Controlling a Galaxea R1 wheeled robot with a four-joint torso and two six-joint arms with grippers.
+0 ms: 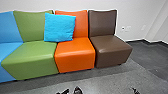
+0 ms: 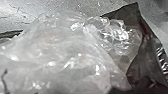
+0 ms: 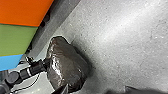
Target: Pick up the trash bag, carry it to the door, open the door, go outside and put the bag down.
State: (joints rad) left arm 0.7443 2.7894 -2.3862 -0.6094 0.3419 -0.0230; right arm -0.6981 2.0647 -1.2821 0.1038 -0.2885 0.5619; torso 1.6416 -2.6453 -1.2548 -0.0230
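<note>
My right fingers seem to be at the trash bag (image 3: 67, 65); likely soft, slippery, best held by gathered plastic.

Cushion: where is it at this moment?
In the head view, left of centre, the cushion leans across the backs of the green seat and the orange seat.

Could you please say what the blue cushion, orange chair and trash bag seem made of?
Blue cushion: probably fabric, matte, with soft wrinkles.
Orange chair: leather or vinyl, I can't tell which, smooth with a soft sheen.
Trash bag: apparently thin dark plastic, glossy, with creases and bright glints.
</note>
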